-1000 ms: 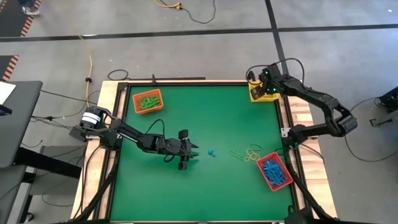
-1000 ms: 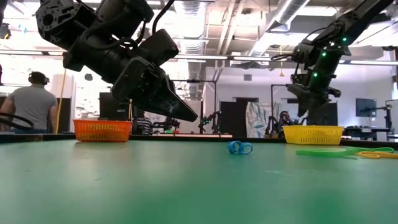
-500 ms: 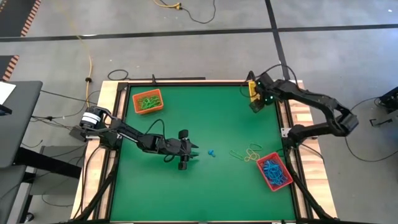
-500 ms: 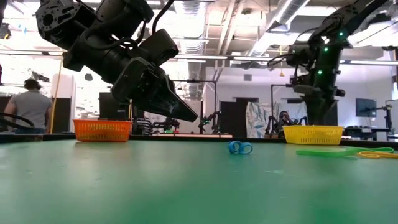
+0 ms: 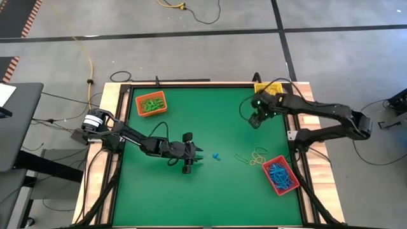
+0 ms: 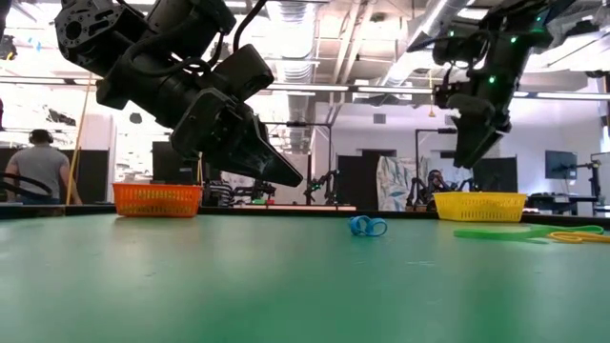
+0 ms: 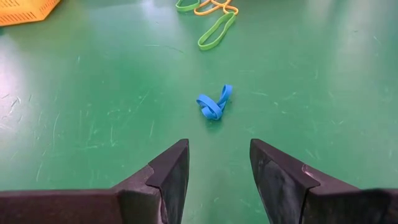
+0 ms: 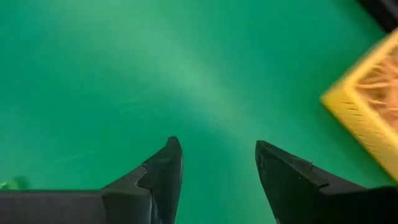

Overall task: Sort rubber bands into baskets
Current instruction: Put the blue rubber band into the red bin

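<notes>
Yellow basket (image 5: pixel 263 88) at the far right corner is partly covered by the right arm in the high view; the low view shows its full side, and the right wrist view catches only one blurred corner. Right gripper (image 5: pixel 254 119) hangs above bare green mat (image 5: pixel 222 191) just near-left of that basket, jaws spread, empty. Left gripper (image 5: pixel 199 154) sits mid-table, jaws spread, nothing between them, a knotted blue rubber band (image 7: pixel 214 104) just beyond its tips. Loose yellow and green bands (image 5: pixel 253 156) lie right of it, beside the red basket (image 5: pixel 280 175) holding blue bands. Orange basket (image 5: pixel 151 104) at far left holds green bands; contents unreadable from the low view.
</notes>
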